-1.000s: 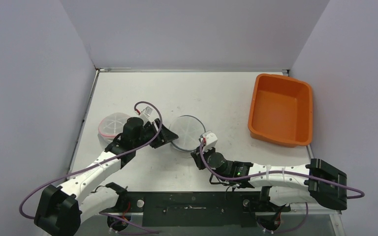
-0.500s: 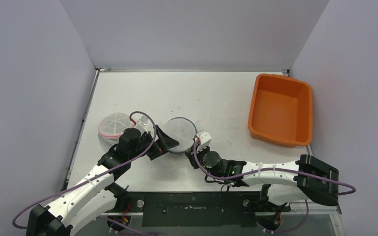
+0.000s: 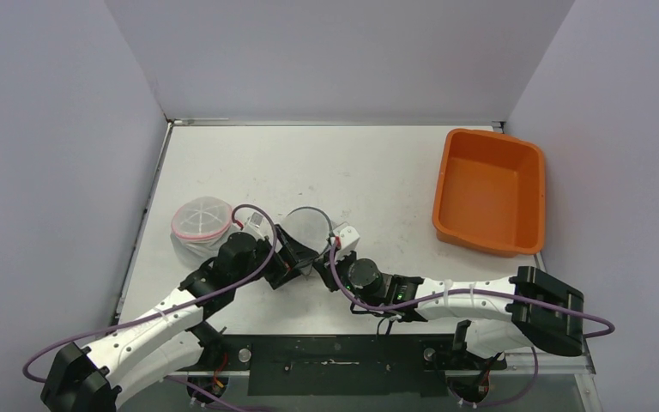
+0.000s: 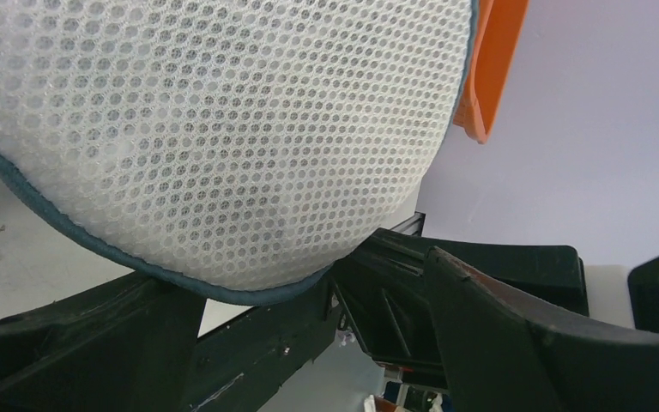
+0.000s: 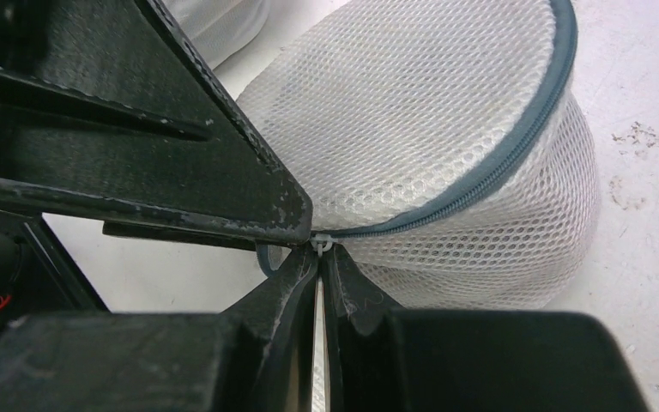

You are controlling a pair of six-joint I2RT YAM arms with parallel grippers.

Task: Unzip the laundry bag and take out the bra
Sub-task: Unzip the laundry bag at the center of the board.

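Note:
The laundry bag (image 3: pixel 307 225) is a round white mesh pouch with a grey-blue zipper (image 5: pixel 502 159), lying near the table's front middle. My right gripper (image 3: pixel 333 246) is shut on the small white zipper pull (image 5: pixel 320 244) at the bag's near edge. My left gripper (image 3: pixel 294 255) stands open at the bag's left side. In the left wrist view the bag's mesh (image 4: pixel 223 129) and its rim lie between the wide-spread fingers (image 4: pixel 523 343). The left gripper's finger (image 5: pixel 180 129) crosses the right wrist view just above the pull. The bra is hidden.
A white mesh dome with a pink rim (image 3: pixel 199 221) lies left of the bag, close to the left arm. An orange bin (image 3: pixel 489 190) sits at the right side of the table. Grey walls close in the back and both sides.
My left gripper has opened wide and drawn back toward the near edge. The right gripper, still shut, has moved left, and the bag has shifted a little left with it.

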